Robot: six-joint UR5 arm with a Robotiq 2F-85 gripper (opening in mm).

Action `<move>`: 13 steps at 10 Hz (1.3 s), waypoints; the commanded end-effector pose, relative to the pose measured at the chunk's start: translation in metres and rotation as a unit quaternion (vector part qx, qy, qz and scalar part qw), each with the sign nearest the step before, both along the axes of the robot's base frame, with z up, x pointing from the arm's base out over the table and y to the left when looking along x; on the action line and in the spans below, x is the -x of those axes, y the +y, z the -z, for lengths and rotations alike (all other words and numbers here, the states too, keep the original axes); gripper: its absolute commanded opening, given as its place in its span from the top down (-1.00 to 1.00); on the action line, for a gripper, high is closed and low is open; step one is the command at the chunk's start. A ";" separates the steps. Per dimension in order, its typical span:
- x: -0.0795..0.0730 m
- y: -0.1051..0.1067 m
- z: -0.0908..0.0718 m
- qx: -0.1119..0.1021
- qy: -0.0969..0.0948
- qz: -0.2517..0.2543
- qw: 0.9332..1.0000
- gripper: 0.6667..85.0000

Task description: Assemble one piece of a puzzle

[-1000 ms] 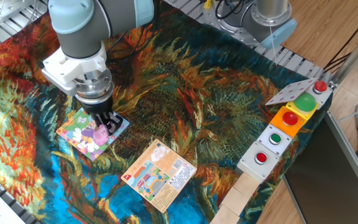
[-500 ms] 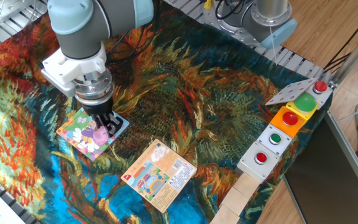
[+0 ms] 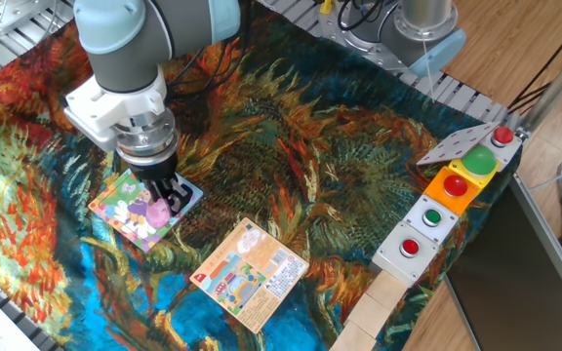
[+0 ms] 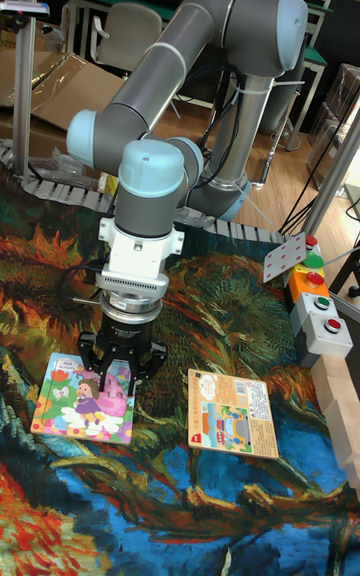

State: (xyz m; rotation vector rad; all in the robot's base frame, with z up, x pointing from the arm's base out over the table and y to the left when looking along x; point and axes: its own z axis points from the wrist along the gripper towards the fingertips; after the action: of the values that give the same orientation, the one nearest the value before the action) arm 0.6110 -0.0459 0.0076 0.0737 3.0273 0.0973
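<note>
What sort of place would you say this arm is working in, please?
Most likely a robotics lab or workshop: the arm stands at a table with a painted cloth, a row of button boxes sits at its edge, and office chairs and shelving stand behind.

Arm reaches from the far-edge base, elbow up, forearm sloping down toward the near left of the bench. Wrist vertical, hand (image 3: pixel 164 198) pointing straight down, low over the surface. Black fingers (image 4: pixel 133 364) spread a little apart; whether they grip anything can't be made out.
</note>
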 end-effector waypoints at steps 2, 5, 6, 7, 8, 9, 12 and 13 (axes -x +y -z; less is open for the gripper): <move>-0.001 0.000 0.000 -0.006 -0.003 0.004 1.000 0.98; 0.000 -0.002 -0.001 -0.002 -0.001 0.002 1.000 0.98; 0.001 -0.003 -0.001 -0.002 0.000 0.001 1.000 0.94; 0.001 -0.002 -0.001 -0.003 0.001 -0.001 1.000 0.90; 0.002 -0.002 -0.001 -0.004 0.001 -0.002 1.000 0.88; 0.001 0.000 -0.001 -0.007 0.000 -0.003 1.000 0.84; 0.002 0.002 -0.002 -0.010 -0.001 -0.007 1.000 0.75; 0.002 0.002 -0.002 -0.010 -0.001 -0.007 1.000 0.74</move>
State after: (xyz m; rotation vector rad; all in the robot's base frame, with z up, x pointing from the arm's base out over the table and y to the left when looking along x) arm 0.6083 -0.0458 0.0076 0.0478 3.0306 0.1102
